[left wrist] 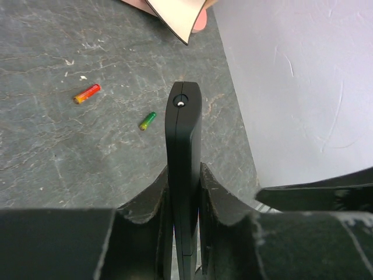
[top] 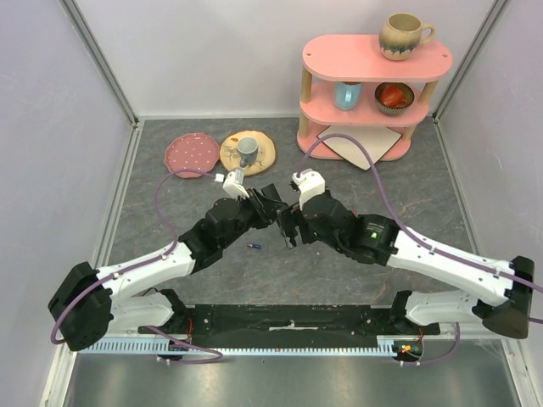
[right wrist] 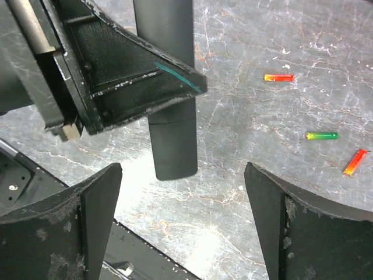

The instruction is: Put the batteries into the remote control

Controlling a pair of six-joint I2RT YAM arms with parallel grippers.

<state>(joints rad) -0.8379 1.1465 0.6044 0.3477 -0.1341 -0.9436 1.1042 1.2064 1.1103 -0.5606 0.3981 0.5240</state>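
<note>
Remote control clenched edge-on between left jaws. Right jaws released, empty, remote ahead of gap. Green battery, off to side, to be pinched mid-length; remote to be held steady.

Near the middle of the surface the two tools meet, the left tool at 11 o'clock of the right tool. The remote control sits between the left tool's fingers. Its free end lies between the right tool's fingertips, touching neither.

One battery lies at 7 o'clock of the tools. In the right wrist view, three lie apart at 3 o'clock of the remote control: top battery, middle battery, bottom battery.

At 11 o'clock of the tools, the left plate lies beside the right plate, which carries a cup.

The shelf stands at 1 o'clock. A mug is on top, a tumbler is left of a bowl on the middle tier, and a square board lies on the bottom tier.
</note>
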